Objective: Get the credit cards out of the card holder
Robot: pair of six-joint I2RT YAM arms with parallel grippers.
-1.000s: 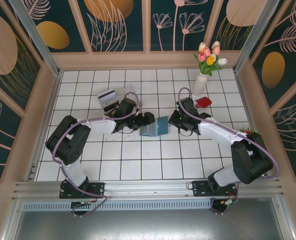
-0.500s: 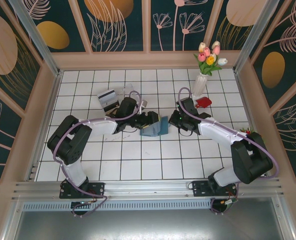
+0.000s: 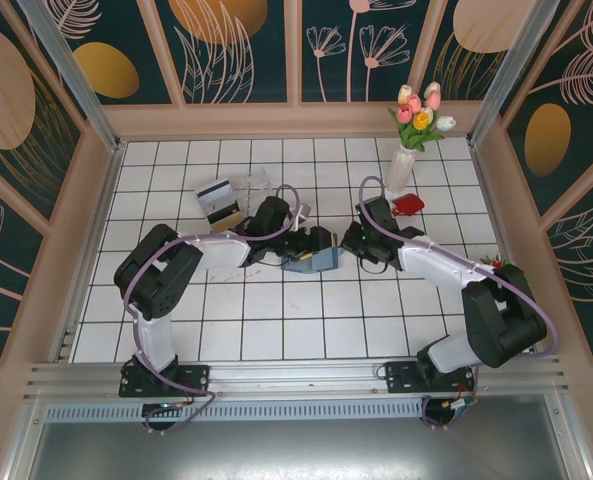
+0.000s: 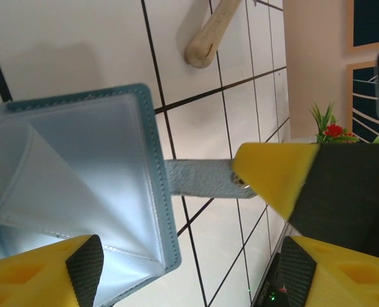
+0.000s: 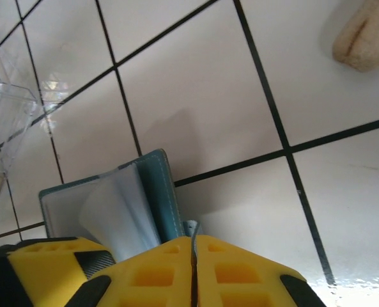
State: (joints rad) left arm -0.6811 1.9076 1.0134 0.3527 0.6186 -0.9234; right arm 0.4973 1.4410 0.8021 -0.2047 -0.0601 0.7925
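The teal card holder (image 3: 313,260) is held open above the tiles between the arms; its clear inner pockets (image 4: 74,173) face the left wrist camera. My right gripper (image 3: 345,243) is shut on the holder's grey strap (image 5: 192,229), which also shows as the strap (image 4: 195,178) under a yellow finger. My left gripper (image 4: 189,275) is open, one finger by the holder's pocket corner and the other beyond its edge. Two credit cards (image 3: 217,202), one white-grey with a dark stripe and one tan, lie on the tiles left of the left gripper (image 3: 304,243).
A clear plastic box (image 3: 257,183) stands behind the cards. A white vase of tulips (image 3: 402,165) and a small red object (image 3: 408,204) are at the back right. A tan wooden piece (image 4: 205,39) lies beyond the holder. Wooden walls enclose the tiled floor.
My left gripper has moved right, onto the card holder. The holder has stayed about where it was, still held up by the right gripper. The right gripper has stayed in place.
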